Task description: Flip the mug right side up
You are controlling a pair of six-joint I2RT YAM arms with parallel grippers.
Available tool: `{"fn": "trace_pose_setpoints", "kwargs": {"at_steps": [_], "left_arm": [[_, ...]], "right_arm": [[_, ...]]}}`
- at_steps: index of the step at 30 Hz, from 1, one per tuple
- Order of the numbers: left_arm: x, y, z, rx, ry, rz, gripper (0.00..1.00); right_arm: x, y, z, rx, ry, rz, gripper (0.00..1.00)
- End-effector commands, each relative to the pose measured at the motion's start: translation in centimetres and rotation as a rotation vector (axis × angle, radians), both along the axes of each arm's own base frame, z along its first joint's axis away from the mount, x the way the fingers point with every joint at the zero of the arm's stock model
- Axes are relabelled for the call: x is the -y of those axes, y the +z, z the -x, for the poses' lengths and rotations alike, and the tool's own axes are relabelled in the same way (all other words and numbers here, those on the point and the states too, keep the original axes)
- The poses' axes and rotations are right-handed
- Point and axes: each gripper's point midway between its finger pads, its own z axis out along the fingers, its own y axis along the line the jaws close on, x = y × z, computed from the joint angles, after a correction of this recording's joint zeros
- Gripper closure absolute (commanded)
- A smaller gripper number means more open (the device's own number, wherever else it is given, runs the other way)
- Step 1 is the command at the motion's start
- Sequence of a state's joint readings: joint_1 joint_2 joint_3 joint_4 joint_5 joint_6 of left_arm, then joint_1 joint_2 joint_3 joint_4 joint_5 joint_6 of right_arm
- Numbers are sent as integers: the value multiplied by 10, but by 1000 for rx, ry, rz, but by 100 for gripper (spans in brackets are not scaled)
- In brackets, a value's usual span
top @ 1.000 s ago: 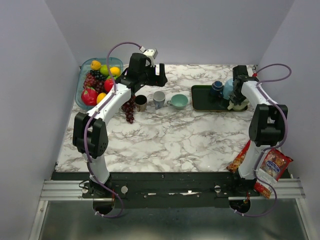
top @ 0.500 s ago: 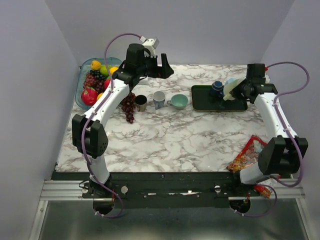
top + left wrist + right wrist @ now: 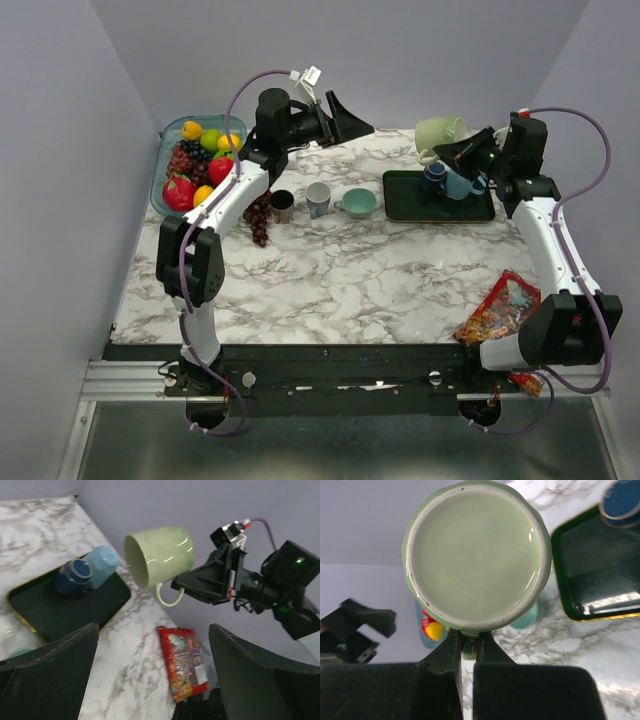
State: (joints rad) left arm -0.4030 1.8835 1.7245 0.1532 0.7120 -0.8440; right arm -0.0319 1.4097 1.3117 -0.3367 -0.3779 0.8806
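Fruit dish: at 10 o'clock on the marble-patterned worktop point(image 3: 350, 280) I see a blue-tinted clear dish point(image 3: 160, 200) of mixed fruit. A bunch of dark grapes point(image 3: 259, 219) lies just off its 4 o'clock corner.
Left arm: my left pincer point(image 3: 356, 122) is raised over the worktop's far edge near 12 o'clock. The wrist view shows its fingers point(image 3: 50, 675) wide apart with nothing between them.
Cup row: a dark brown cup point(image 3: 282, 205), a grey-patterned white cup point(image 3: 318, 198) and a teal bowl-shaped cup point(image 3: 357, 203) stand side by side.
Tray: a dark green rectangular tray point(image 3: 410, 206) at 2 o'clock holds a dark blue mug point(image 3: 433, 177) and a light blue mug point(image 3: 460, 184), standing and touching.
Mug: the pale green ceramic mug point(image 3: 437, 133) hangs in the air at 1 o'clock. It is on its side with its mouth towards 9 o'clock and its handle underneath.
Right arm: my right pincer point(image 3: 452, 150) is clamped on that mug's handle.
Packet: a red snack packet point(image 3: 498, 308) lies at 4 o'clock.
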Motion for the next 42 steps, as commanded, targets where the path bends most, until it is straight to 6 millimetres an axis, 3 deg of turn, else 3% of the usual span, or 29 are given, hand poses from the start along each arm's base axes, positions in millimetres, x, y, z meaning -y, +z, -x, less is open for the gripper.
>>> {"fn": "trace_pose_setpoints", "kwargs": {"at_steps": [1,5,10,18,30,33,34,36,39,42], "left_arm": [[28,38,31,-14,-228,230,1],[44,47,40,-26,-260,263,1],[65,59,52,-17,-300,255,1],[69,62,48,-52,-269,256,11],[72,66,51,-65,-271,289,48],[71,69,51,-63,-274,314,62],[72,69,50,-67,-276,319,71],[71,70,49,-67,-270,327,77],[70,70,47,-66,-262,331,99],[70,68,44,-68,-249,332,100]], "right_arm": [[-27,88,-5,317,145,-95,99],[-39,120,-3,422,209,-116,100],[-50,144,3,504,266,-154,99],[-84,167,18,595,381,-210,99],[-104,159,35,620,458,-226,99],[-106,152,38,610,474,-231,99],[-106,152,39,612,478,-229,99],[-107,147,41,605,487,-222,99],[-107,136,43,588,492,-207,100],[-107,127,44,570,490,-194,99]]}}
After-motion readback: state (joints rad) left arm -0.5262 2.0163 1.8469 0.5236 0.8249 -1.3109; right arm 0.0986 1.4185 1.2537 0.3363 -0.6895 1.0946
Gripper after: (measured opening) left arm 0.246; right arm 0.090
